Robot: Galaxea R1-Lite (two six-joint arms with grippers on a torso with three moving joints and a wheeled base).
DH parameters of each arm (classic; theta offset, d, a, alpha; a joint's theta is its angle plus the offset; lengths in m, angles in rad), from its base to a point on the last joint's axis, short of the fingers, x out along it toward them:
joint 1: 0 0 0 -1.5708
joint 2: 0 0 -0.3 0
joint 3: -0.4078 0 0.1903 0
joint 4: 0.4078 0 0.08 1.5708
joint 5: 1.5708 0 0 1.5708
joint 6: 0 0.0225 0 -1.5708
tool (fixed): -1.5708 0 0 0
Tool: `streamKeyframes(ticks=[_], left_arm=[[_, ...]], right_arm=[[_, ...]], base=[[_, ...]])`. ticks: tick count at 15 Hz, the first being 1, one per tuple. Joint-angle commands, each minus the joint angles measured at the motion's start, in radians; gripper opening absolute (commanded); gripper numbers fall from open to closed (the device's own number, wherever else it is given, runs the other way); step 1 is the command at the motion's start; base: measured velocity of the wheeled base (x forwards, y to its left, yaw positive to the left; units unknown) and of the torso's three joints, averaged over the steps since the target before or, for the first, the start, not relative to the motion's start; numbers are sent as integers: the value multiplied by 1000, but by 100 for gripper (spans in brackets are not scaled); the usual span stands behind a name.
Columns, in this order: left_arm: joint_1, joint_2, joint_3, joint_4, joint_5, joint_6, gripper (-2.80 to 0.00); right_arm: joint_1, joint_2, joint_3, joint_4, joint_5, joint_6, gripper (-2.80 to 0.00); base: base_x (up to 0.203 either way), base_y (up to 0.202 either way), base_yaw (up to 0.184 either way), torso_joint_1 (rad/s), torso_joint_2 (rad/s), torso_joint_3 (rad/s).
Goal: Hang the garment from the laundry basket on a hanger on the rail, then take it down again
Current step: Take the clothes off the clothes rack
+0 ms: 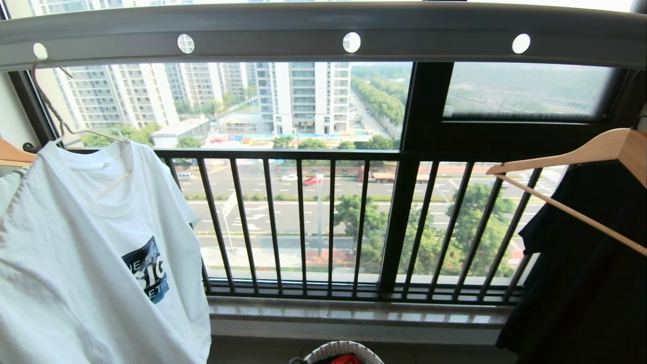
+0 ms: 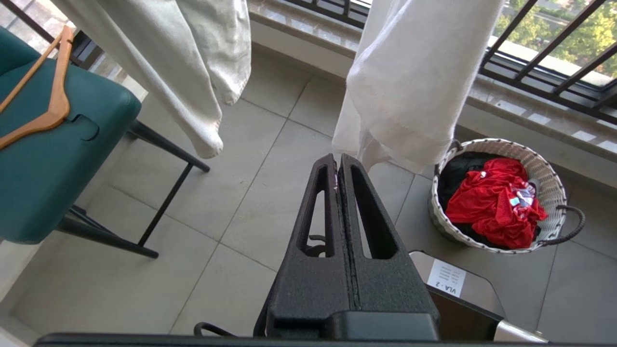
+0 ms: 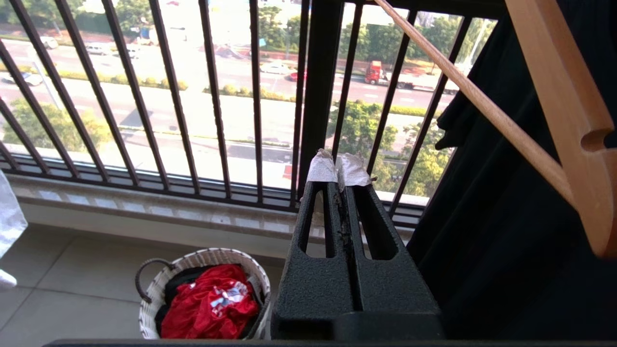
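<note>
White T-shirt [image 1: 96, 263] is up: head view has it at 8 o'clock, draped on the thin wire hanger [image 1: 65, 129], whose hook sits in the end hole of the grey rail [image 1: 323, 30] at 10 o'clock. Wooden hanger [image 1: 586, 156] with a dark garment [image 1: 581, 263] at 3 o'clock; laundry basket [image 1: 323, 354] rim just peeks in at 6 o'clock. Neither arm shows here. Left wrist view: left gripper [image 2: 339, 166] is pinched fully together, empty, high over the floor tiles, tips just short of the shirt's hem at 1 o'clock; basket with a red garment [image 2: 491, 207] at 3 o'clock, green chair [image 2: 43, 159] at 9 o'clock, a pale garment [image 2: 193, 62] hanging at 11 o'clock. Right wrist view: right gripper [image 3: 341, 168], taped tips pressed together, nothing held, faces the window bars [image 3: 193, 106]; wooden hanger close by at 2 o'clock, basket at 7 o'clock. Judgement: hang step isn't done yet, take-down comes later. Risks: hook is long and only just through the hole, so pulling on the fabric instead of lifting the wire could jam it or drag the shirt off one shoulder. Right arm lifting near the wooden hanger could snag it.
</note>
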Motion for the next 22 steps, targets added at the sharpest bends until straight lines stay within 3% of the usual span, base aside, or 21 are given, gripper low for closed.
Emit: streamKeyframes(ticks=[1,4,6,7,9,10,15,19,22], left_arm=[[-17,25,-34,-16,-43,-3,-280],[-15,40,-23,-19,30,-5,-280],[-15,22,-20,-15,28,-4,-280],[-15,16,-25,-9,30,-2,-280],[-16,-7,-56,49,31,15,-280],[-17,-10,-72,78,25,27,0],[-18,52,-50,59,25,113,0],[-15,144,113,-251,68,215,0],[-18,173,174,-307,63,230,0]], right_arm=[[7,315,-230,3,34,-1,-280],[88,513,-557,112,84,10,-280],[226,677,-763,262,96,64,-280],[312,752,-828,314,100,99,-280],[393,868,-887,355,106,141,-280],[407,923,-907,343,107,151,-280],[421,981,-939,310,109,180,-280],[421,968,-930,310,109,183,-280],[421,959,-925,310,109,183,-280]], base=[[0,0,0,0,0,0],[0,0,0,0,0,0],[0,0,0,0,0,0],[0,0,0,0,0,0],[0,0,0,0,0,0],[0,0,0,0,0,0],[0,0,0,0,0,0],[0,0,0,0,0,0],[0,0,0,0,0,0]])
